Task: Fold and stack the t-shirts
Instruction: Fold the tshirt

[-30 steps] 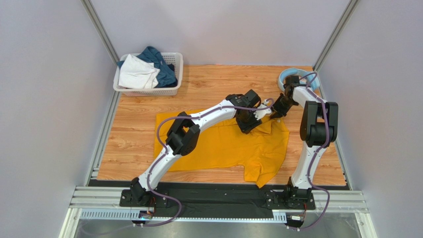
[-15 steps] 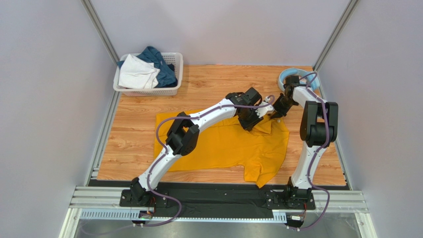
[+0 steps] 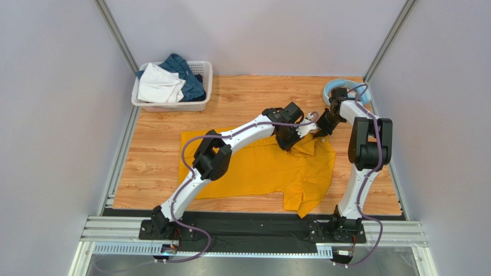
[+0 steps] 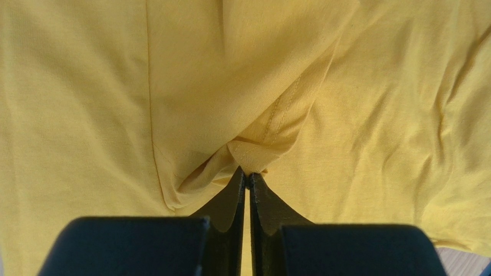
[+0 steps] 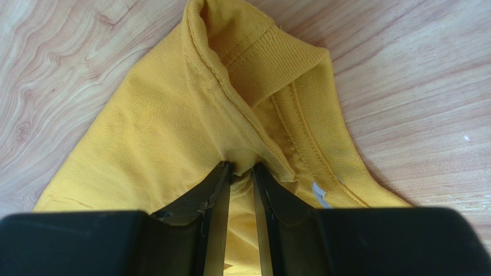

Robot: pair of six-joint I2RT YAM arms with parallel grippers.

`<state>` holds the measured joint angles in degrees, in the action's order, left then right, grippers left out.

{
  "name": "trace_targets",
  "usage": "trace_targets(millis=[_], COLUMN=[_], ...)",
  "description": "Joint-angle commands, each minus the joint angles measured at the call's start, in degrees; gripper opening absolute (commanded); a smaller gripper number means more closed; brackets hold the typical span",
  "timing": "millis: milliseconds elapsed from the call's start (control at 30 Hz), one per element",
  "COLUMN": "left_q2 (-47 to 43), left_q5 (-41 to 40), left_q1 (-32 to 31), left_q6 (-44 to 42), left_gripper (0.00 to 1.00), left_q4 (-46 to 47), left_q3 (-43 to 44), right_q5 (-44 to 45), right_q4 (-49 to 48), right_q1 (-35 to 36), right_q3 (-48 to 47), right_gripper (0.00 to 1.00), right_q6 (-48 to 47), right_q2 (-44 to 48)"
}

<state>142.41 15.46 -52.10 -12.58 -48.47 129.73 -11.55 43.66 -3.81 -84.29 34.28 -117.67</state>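
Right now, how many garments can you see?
3. A yellow t-shirt lies spread on the table; a white garment and a dark teal garment sit in the basket at far left. More may be hidden under them.

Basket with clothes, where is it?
In the top view, the white basket sits at the far left corner of the table, holding a white garment and a blue garment.

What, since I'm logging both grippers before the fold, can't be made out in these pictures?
- Wrist views: how many layers of the yellow t-shirt the left gripper pinches; the pinch itself hides it.
- Top view: the left gripper's pinch point, covered by the wrist above it.
- Top view: the basket contents beneath the white garment and teal garment.
- Top view: the headphones, mostly behind the right arm.
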Motion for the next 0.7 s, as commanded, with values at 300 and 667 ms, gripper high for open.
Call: trace_targets(millis=[300,667], left_q2=[-3.98,-8.81], left_q5=[-0.35,4.64], left_q1=[0.06,0.15], left_q6=[-6.93,-11.41], left_gripper=[0.08,0.3], left_q4=[-3.82,-9.54], left_q3=[2.54,1.58], right_q5=[0.83,0.92], right_q4=[-0.68,-0.51], right_q1=[0.83,0.83], right_q3=[2.2,2.11], right_gripper=[0.27,0.27], right_q6=[0.08,0.08], right_q2=[-2.48,-2.22])
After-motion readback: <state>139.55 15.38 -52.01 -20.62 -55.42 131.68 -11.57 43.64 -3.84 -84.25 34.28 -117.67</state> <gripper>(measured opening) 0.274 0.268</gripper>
